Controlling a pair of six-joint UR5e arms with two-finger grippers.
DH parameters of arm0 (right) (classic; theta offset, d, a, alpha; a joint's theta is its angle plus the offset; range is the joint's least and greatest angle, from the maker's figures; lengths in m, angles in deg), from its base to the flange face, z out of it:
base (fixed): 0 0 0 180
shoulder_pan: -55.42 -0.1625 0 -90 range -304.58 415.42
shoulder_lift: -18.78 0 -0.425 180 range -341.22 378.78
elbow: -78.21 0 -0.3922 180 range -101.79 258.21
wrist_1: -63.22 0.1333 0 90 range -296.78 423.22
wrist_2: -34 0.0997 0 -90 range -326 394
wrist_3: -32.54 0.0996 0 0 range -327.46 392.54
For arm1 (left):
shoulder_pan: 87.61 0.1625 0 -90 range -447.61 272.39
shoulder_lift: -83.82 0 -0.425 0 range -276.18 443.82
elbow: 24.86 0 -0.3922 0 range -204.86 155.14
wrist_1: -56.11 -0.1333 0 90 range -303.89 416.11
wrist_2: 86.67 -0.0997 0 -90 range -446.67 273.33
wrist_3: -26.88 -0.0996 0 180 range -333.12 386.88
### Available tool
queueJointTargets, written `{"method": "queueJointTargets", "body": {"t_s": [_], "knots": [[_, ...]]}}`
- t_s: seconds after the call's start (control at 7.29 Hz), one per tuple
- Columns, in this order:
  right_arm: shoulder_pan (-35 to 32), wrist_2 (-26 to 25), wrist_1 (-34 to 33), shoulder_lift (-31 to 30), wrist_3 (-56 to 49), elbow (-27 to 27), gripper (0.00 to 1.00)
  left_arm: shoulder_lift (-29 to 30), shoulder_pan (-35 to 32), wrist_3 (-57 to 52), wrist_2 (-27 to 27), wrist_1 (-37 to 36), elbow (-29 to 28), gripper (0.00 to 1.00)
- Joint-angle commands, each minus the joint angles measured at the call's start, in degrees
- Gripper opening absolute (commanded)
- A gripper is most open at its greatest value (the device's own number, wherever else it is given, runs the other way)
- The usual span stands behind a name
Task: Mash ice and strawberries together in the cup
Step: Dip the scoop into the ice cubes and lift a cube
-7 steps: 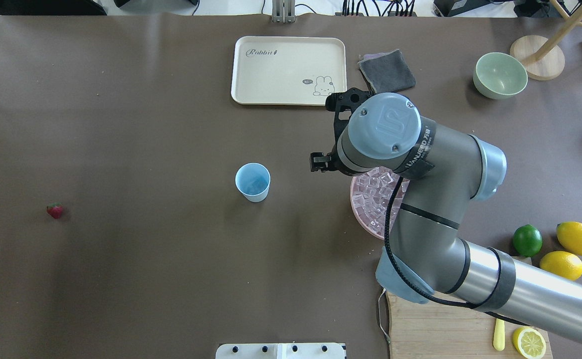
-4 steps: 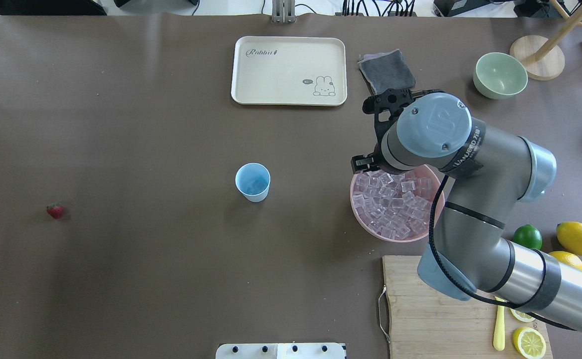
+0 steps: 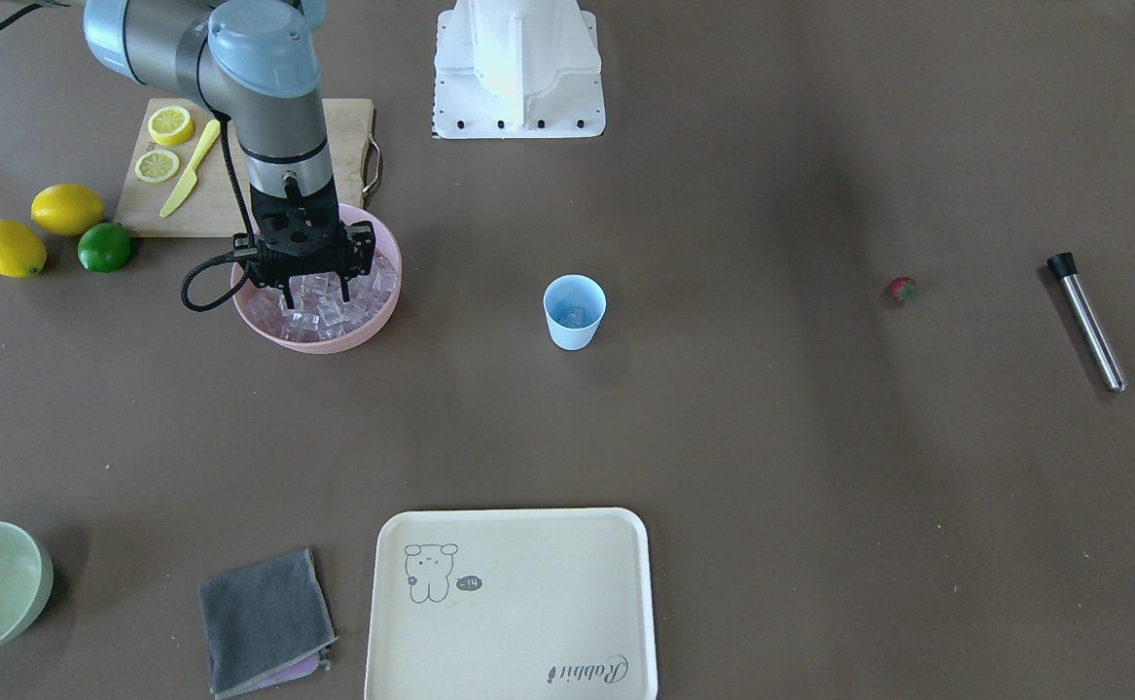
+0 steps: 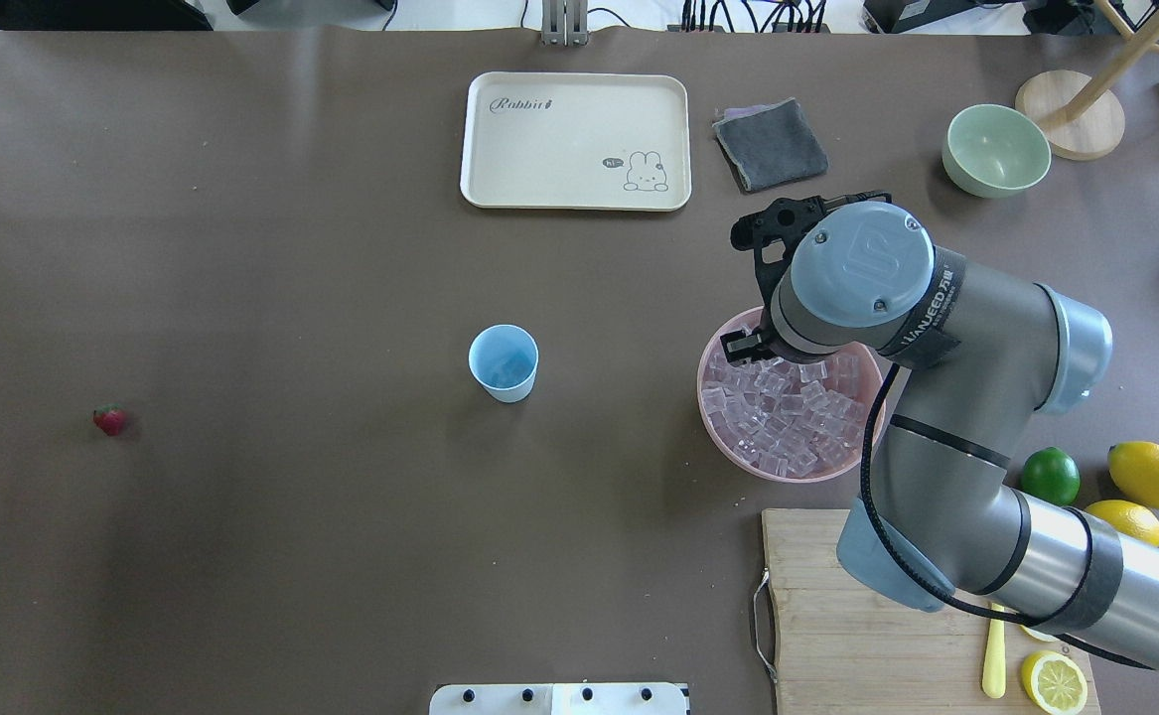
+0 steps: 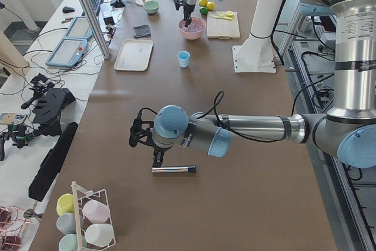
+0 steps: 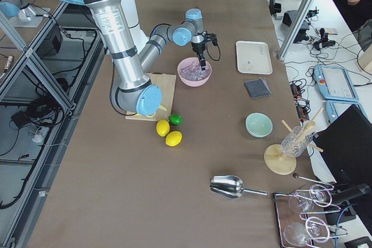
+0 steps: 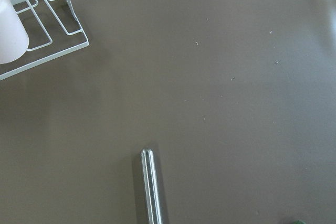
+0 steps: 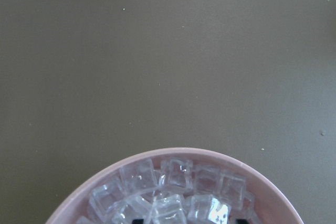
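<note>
The right arm [image 4: 946,467] is grey tubing with pale blue joint caps [image 4: 862,263], screws at one, five and ten o'clock; a black lettered band [image 4: 927,310], black cable [image 3: 195,292] and black right gripper [image 3: 314,292].

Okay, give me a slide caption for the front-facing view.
Right gripper, open, at the ice in the pink bowl; the blue cup stands mid-table, the strawberry lies far off.
</note>
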Motion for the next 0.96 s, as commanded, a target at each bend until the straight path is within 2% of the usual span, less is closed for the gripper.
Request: {"method": "queueJointTargets", "body": {"t_s": [0.0, 0.55, 0.82], "knots": [[1.0, -0.2, -0.1, 0.3, -0.1, 0.2, 0.47, -0.1, 0.0, 0.0, 0.0, 0.0, -0.1, 0.99], [1.2, -0.9, 0.1, 1.2, -0.5, 2.9, 0.47, -0.1, 0.0, 0.0, 0.0, 0.0, -0.2, 0.99], [1.3, -1.0, 0.1, 1.2, -0.5, 3.3, 0.41, -0.1, 0.0, 0.0, 0.0, 0.0, -0.1, 0.99]]}}
